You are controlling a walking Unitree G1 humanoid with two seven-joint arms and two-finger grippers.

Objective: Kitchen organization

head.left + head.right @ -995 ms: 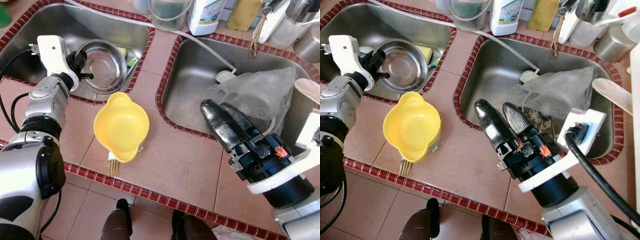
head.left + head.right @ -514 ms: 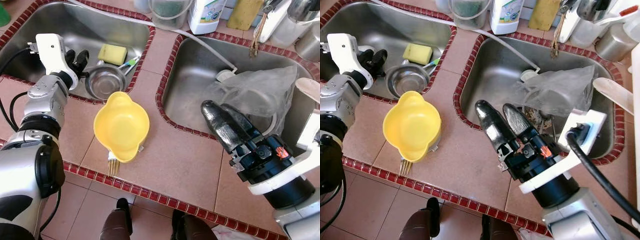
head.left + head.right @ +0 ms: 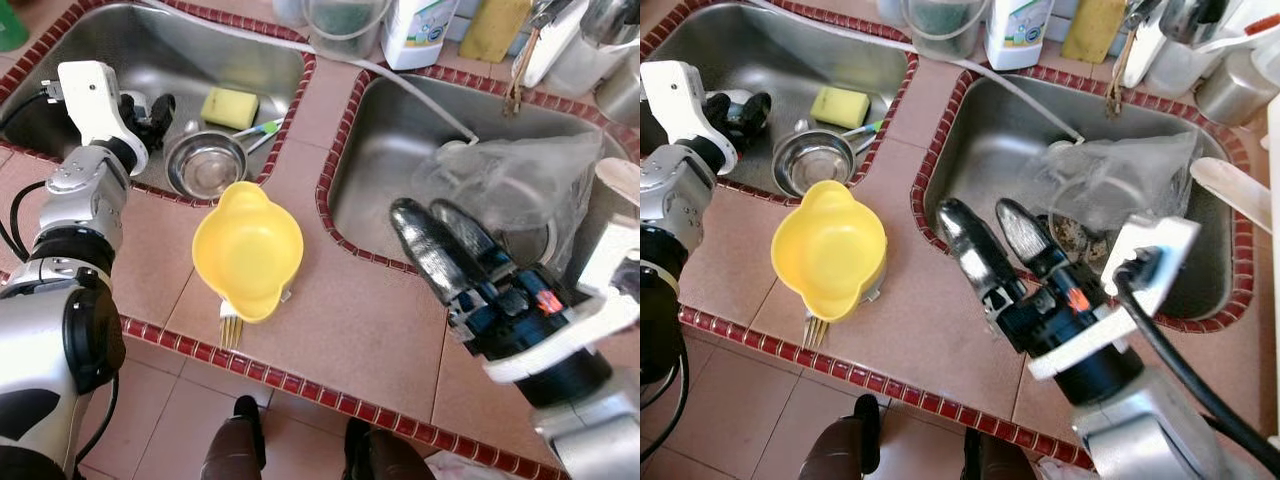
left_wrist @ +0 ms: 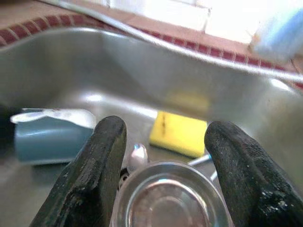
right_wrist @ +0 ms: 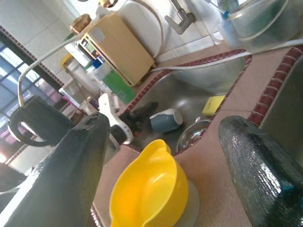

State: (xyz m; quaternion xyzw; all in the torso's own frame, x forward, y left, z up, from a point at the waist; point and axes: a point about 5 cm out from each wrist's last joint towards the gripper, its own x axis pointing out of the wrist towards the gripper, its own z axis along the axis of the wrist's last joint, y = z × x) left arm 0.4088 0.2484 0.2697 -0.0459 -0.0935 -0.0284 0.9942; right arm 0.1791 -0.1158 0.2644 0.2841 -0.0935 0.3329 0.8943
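A small steel bowl (image 3: pixel 205 165) rests upright on the floor of the left sink (image 3: pixel 60 70), next to a yellow sponge (image 3: pixel 230 107). My left gripper (image 3: pixel 150 108) hovers open just left of the bowl, holding nothing. In the left wrist view the bowl (image 4: pixel 168 201) lies below the spread fingers (image 4: pixel 94 161), with a blue cup (image 4: pixel 49 137) lying on its side nearby. A yellow bowl (image 3: pixel 247 250) sits on the tiled counter over a fork (image 3: pixel 228 328). My right gripper (image 3: pixel 425 215) is open and empty at the near rim of the right sink (image 3: pixel 380 140).
A crumpled clear plastic bag (image 3: pixel 520 180) lies in the right sink. A white hose (image 3: pixel 400 85) runs across both sinks. Bottles, a clear container (image 3: pixel 340 25) and utensil holders crowd the back ledge. The counter's red-tiled front edge (image 3: pixel 300 385) is near my feet.
A second ago my left gripper held the steel bowl up; it let go, the bowl now lies in the sink, and the gripper has drawn back. The right gripper shifted slightly left.
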